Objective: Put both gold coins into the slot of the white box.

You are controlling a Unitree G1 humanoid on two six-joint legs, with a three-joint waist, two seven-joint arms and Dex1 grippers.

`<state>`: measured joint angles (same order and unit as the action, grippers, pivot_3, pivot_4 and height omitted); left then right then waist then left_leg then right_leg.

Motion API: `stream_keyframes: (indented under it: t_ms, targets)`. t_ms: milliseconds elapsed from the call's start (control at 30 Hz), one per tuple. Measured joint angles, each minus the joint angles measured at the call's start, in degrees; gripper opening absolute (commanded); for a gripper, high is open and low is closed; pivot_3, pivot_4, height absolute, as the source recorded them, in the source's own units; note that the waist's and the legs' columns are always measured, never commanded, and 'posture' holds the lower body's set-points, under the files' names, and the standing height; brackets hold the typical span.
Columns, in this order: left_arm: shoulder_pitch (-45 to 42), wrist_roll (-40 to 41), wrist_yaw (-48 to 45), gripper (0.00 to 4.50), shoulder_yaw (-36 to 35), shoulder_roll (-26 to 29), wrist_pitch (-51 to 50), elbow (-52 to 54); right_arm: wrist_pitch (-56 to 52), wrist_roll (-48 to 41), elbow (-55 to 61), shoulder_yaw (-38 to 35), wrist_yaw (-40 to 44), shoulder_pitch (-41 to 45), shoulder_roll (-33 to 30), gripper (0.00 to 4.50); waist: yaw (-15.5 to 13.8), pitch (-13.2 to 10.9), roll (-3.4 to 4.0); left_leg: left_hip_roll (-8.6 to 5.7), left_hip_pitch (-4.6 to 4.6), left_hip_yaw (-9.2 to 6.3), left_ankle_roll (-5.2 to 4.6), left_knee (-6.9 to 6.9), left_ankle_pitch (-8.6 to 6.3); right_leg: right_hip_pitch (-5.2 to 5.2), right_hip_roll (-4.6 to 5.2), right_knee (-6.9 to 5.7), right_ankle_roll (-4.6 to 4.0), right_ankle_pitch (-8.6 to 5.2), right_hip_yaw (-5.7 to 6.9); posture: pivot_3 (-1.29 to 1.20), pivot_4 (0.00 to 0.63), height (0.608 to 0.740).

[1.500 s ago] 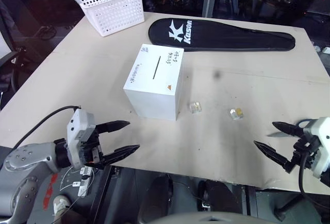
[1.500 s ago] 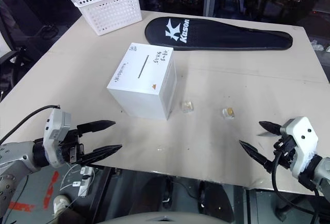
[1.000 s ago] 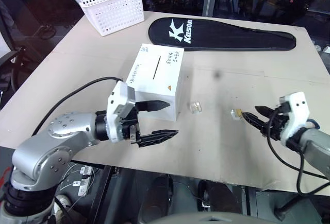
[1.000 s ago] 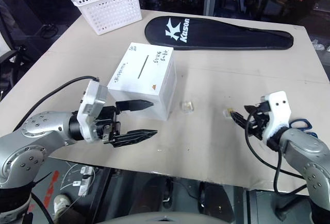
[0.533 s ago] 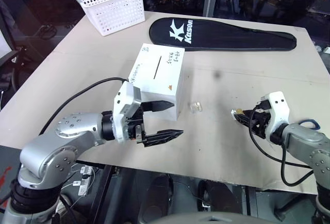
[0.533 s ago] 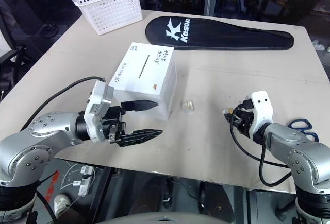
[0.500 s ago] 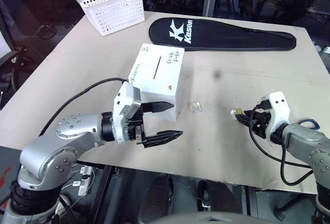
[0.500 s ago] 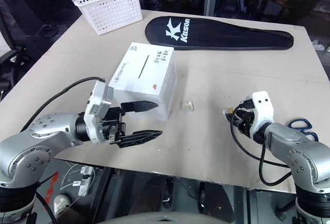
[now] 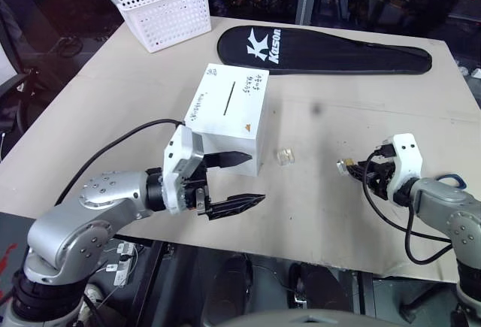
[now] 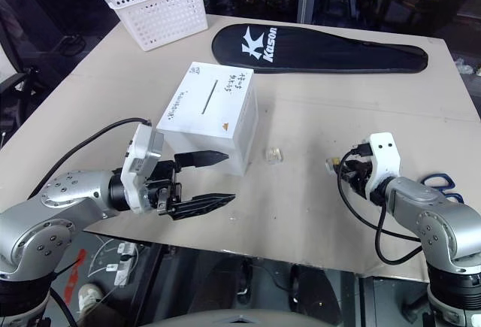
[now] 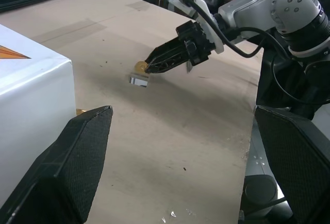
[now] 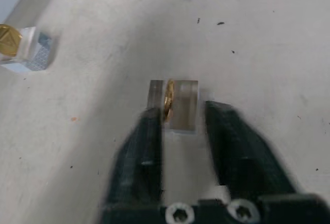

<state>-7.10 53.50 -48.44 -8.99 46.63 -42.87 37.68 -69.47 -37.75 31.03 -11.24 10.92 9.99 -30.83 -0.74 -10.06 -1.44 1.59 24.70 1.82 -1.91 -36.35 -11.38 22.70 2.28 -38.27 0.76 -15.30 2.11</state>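
Note:
The white box (image 9: 225, 120) stands mid-table with its dark slot (image 9: 228, 98) on top. One gold coin (image 12: 167, 99) stands on edge in a small clear case (image 12: 180, 123) to the right of the box. My right gripper (image 12: 180, 108) is open around this coin and case, its fingertips (image 11: 154, 64) on either side. The other gold coin (image 12: 7, 39) sits in its own clear case (image 9: 284, 155), close beside the box. My left gripper (image 9: 255, 179) hangs open at the box's near corner, pointing right, with nothing between its fingers.
A white perforated basket (image 9: 161, 7) stands at the far left and a black racket cover (image 9: 323, 49) lies along the far side. Blue-handled scissors (image 10: 436, 182) lie by my right arm. The table's front edge runs just below both grippers.
Both arms came in from the table's front edge. The right gripper reached the right-hand coin and its fingers are open around it. The left gripper has since stayed open beside the box.

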Motion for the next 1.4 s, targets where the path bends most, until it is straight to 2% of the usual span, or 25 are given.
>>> stream_keyframes:
  t_ms: [333, 700, 800, 833, 967, 1100, 1267, 1300, 1367, 1400]
  targets:
    - [0.6, 0.7, 0.9, 4.5, -0.1, -0.2, 0.0, 0.0, 0.8, 1.0, -0.1, 0.3, 1.4, 0.0, 0.1, 0.06, 0.0, 0.0, 0.0, 0.0, 0.0, 0.0, 0.0, 0.0, 0.0, 0.0, 0.0, 0.0, 0.0, 0.0, 0.0, 0.0, 0.15, 0.74]
    - [-1.9, 9.9, 5.8, 4.5, -1.8, -2.1, -3.7, -2.2, 7.0, -1.6, 3.4, -2.8, 8.7, -2.8, -1.3, 0.06, 0.0, 0.0, 0.0, 0.01, -0.01, 0.0, 0.0, -0.08, 0.0, -0.01, 0.0, -0.07, 0.01, 0.0, 0.0, 0.0, 0.15, 0.74]
    - [-3.1, 11.8, 6.5, 3.8, -1.7, -2.6, -4.6, -3.4, 8.0, -3.1, 4.1, -3.5, 10.6, -3.3, -2.1, 0.0, 0.0, 0.0, 0.0, 0.01, -0.02, -0.01, 0.0, -0.08, 0.0, -0.01, -0.01, -0.09, 0.01, 0.0, 0.0, 0.0, 0.15, 0.74]
    - [-4.1, 12.2, 6.7, 3.42, -1.7, -2.9, -4.8, -3.9, 8.2, -5.0, 4.5, -4.2, 11.8, -3.5, -2.2, 0.0, 0.0, 0.0, 0.0, 0.01, -0.02, -0.01, 0.0, -0.08, 0.0, -0.01, -0.02, -0.1, 0.01, 0.0, 0.01, 0.0, 0.15, 0.74]
    - [-7.2, 14.1, 7.8, 3.42, -1.5, -4.1, -5.6, -5.3, 8.2, -17.1, 9.7, -7.5, 16.2, -1.8, -3.6, 0.0, 0.1, 0.0, 0.01, 0.03, -0.04, -0.01, 0.0, -0.08, 0.0, -0.01, -0.03, -0.13, 0.01, 0.0, -0.02, 0.0, 0.15, 0.74]
    - [-9.7, 16.5, 8.0, 3.42, -0.4, -4.9, -7.1, -6.4, 8.0, -27.7, 12.0, -7.4, 17.2, 1.7, -6.6, 0.0, 0.0, 0.0, 0.0, 0.03, -0.04, -0.01, 0.0, -0.12, 0.0, -0.03, -0.02, -0.15, 0.0, 0.01, -0.01, 0.0, 0.15, 0.74]
    - [-11.5, 18.9, 6.9, 3.42, 0.7, -5.0, -9.1, -7.7, 8.4, -33.5, 11.9, -4.6, 15.8, 5.8, -9.2, 0.0, 0.0, 0.0, -0.01, 0.03, -0.03, -0.02, 0.0, -0.15, 0.0, -0.02, -0.03, -0.17, -0.03, 0.02, 0.0, 0.0, 0.15, 0.74]
    - [-11.9, 19.3, 6.6, 2.88, 0.8, -5.0, -9.4, -8.1, 8.5, -34.1, 11.7, -3.6, 15.7, 6.6, -9.5, 0.0, 0.0, 0.0, -0.01, 0.03, -0.04, -0.01, 0.0, -0.15, 0.0, -0.02, -0.03, -0.18, -0.03, 0.02, -0.01, 0.0, 0.15, 0.74]
    - [-12.8, 19.3, 5.6, 2.29, 1.5, -5.0, -9.5, -8.5, 8.7, -34.8, 11.3, -1.3, 15.6, 8.6, -9.6, 0.0, 0.0, 0.0, -0.01, 0.02, -0.03, -0.01, 0.0, -0.15, 0.0, -0.02, -0.03, -0.18, -0.03, 0.02, -0.01, 0.0, 0.15, 0.74]
    - [-13.0, 19.2, 5.2, 2.29, 2.0, -5.0, -9.5, -8.6, 8.7, -35.1, 11.1, -0.4, 15.7, 9.4, -9.7, 0.0, 0.1, 0.0, -0.01, 0.02, -0.04, 0.0, 0.0, -0.16, 0.0, -0.02, -0.03, -0.18, -0.03, 0.03, -0.02, 0.0, 0.15, 0.74]
